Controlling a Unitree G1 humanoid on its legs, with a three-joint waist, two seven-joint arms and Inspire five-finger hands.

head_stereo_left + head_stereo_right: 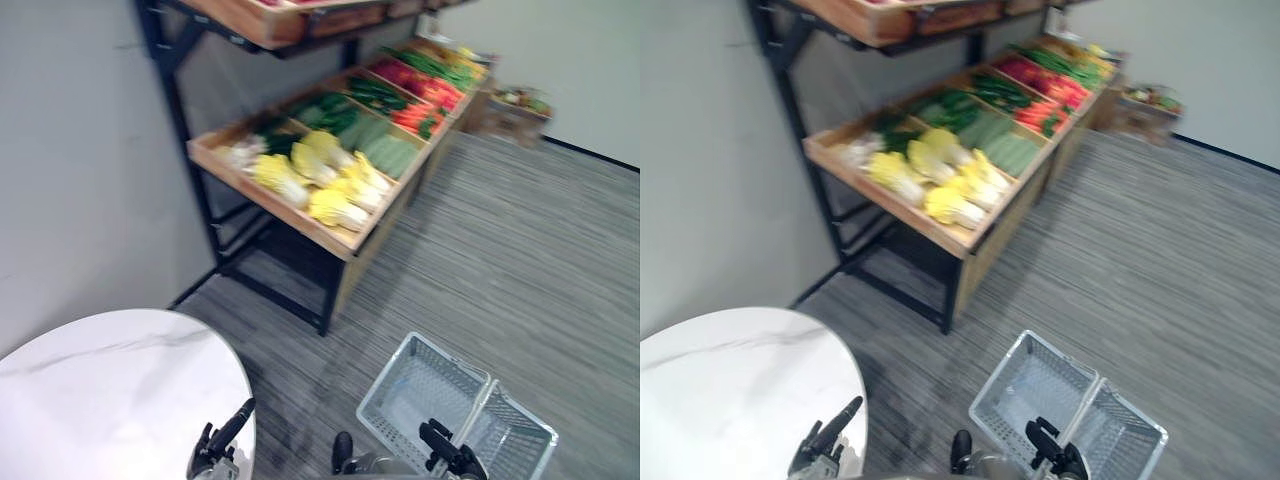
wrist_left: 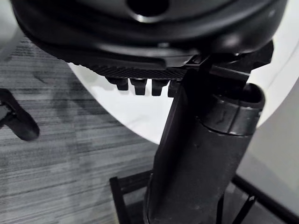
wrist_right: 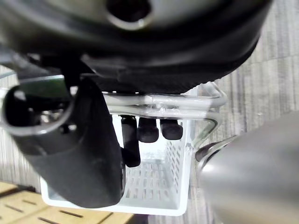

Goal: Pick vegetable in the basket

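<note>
A wooden display stand [image 1: 345, 243] by the wall holds vegetables in compartments: pale yellow cabbages [image 1: 322, 180] at the near end, green cucumbers [image 1: 385, 150] behind them, and dark greens and red peppers [image 1: 420, 88] farther back. A light grey plastic basket [image 1: 420, 390] hangs low in front of me, empty. My right hand [image 1: 450, 458] has its fingers [image 3: 148, 130] curled round the basket's wire handles [image 3: 161, 103]. At the lower left, over the edge of a round table, my left hand [image 1: 222, 440] holds nothing, its thumb [image 2: 201, 154] and fingers extended. Both hands are well short of the stand.
A round white marble table [image 1: 110, 390] fills the lower left. A black metal frame [image 1: 175, 110] carries an upper wooden shelf [image 1: 270, 20] over the stand. A low crate of produce [image 1: 515, 105] sits at the far right. Grey striped floor [image 1: 520, 250] stretches between me and the stand.
</note>
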